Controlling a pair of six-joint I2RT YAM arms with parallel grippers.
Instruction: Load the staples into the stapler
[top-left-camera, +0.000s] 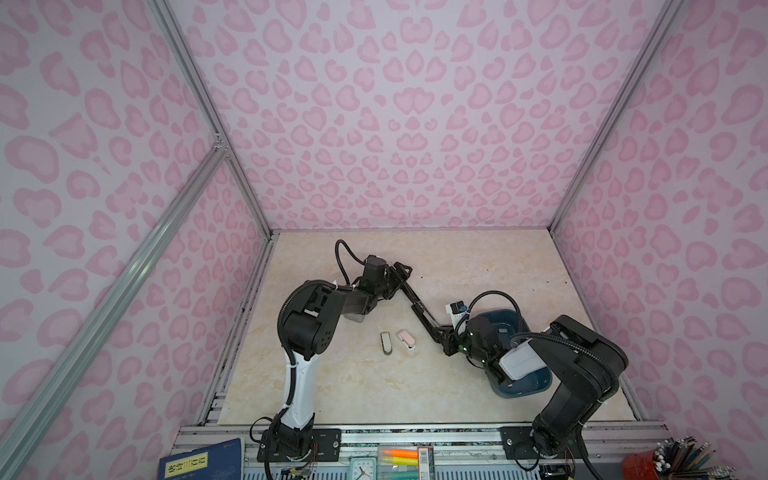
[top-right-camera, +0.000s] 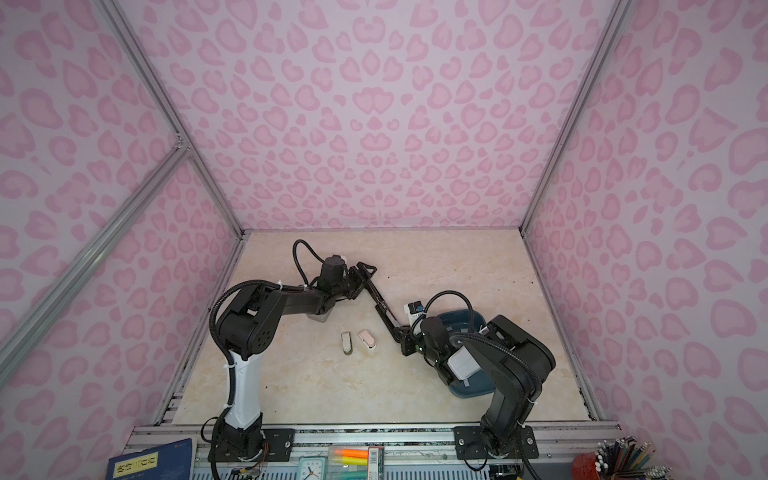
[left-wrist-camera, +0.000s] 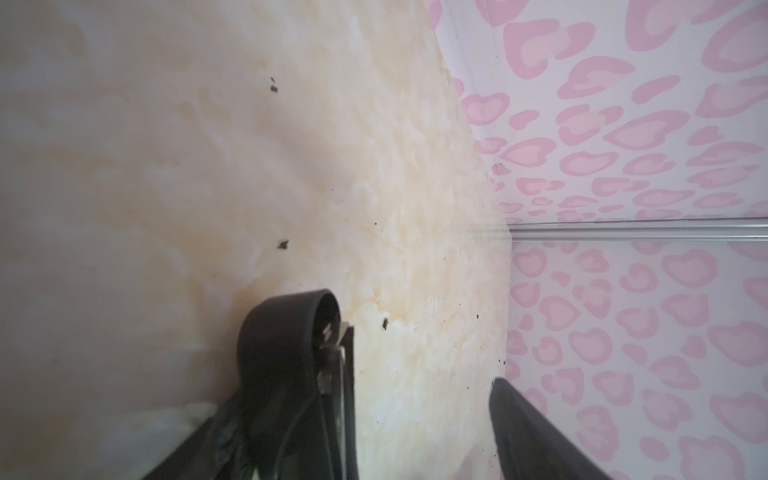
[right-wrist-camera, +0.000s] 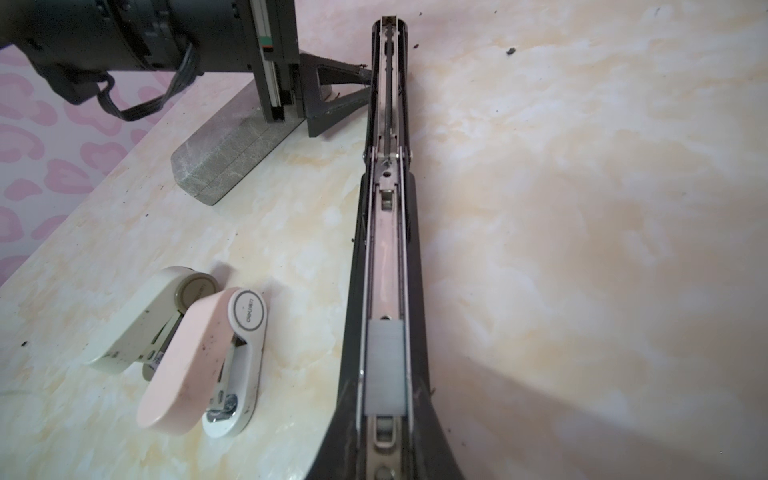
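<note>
My left gripper (top-left-camera: 401, 270) has its jaws wide apart at the far end of the black stapler (top-left-camera: 419, 309), which stretches opened out long over the table (top-left-camera: 374, 395). My right gripper (top-left-camera: 448, 345) is clamped on the stapler's near end. A grey strip of staples (right-wrist-camera: 385, 368) sits in the open channel — at the end nearest my right gripper. Alongside lie a pink mini stapler (right-wrist-camera: 195, 353) and a cream one (right-wrist-camera: 141, 320), side by side.

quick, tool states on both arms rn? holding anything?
Left tool: open; the far end of the long black opened stapler sits between its jaws, not clamped.
Right tool: closed on the stapler's near end.
</note>
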